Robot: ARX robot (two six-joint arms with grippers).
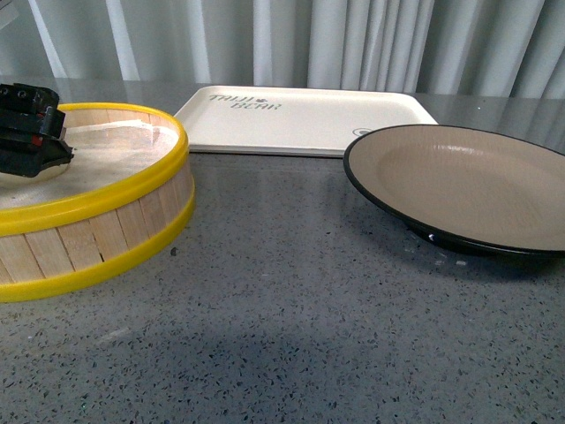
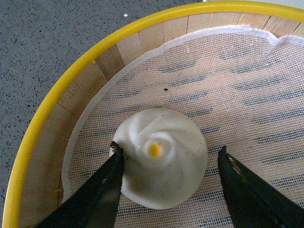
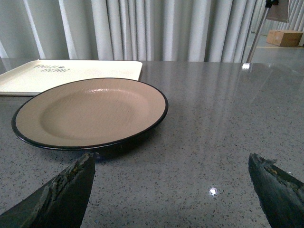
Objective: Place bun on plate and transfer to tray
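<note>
The bun (image 2: pixel 160 162), white with a pleated top and a yellow dot, lies on the mesh liner inside the steamer basket. My left gripper (image 2: pixel 168 159) is open around it: one finger touches its side, the other stands apart. From the front, only that gripper's black body (image 1: pixel 26 131) shows, low inside the basket. The plate (image 1: pixel 463 184), tan with a black rim, sits empty on the table at the right. Behind it lies the cream tray (image 1: pixel 300 119) with grey lettering. My right gripper (image 3: pixel 172 164) hangs open just short of the plate (image 3: pixel 90 111), nothing between its fingers.
The yellow-rimmed wooden steamer basket (image 1: pixel 97 234) fills the front left of the grey speckled table (image 1: pixel 291 318). Grey curtains hang behind the table. A stand and a cardboard box (image 3: pixel 284 37) show far off in the right wrist view.
</note>
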